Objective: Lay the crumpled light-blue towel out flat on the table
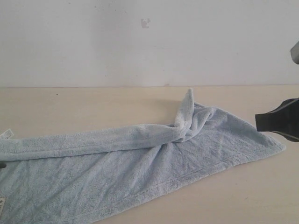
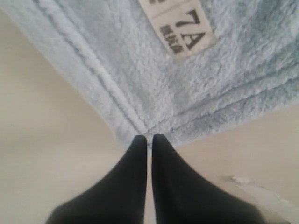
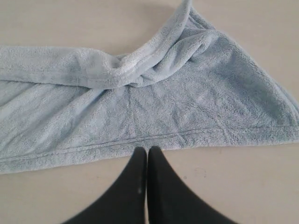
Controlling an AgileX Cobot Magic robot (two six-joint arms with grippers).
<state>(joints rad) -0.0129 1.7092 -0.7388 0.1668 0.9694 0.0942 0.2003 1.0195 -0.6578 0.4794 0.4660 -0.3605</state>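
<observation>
Light-blue fluffy terry towel [image 1: 140,172] lies on the broad pale beige wood-look table [image 1: 70,105], only partly spread. Its lower layer rests fairly flat. The long edge toward the wall is folded over that layer as a thick band [image 1: 88,140], which ends in a twisted peak [image 1: 188,109]. Left jaws are pressed together at the hemmed corner beside the white printed label [image 2: 180,32]; whether they pinch cloth I cannot tell. Right jaws are closed and empty, well above the table. Unfolding the band and smoothing the twist look like the work left.
</observation>
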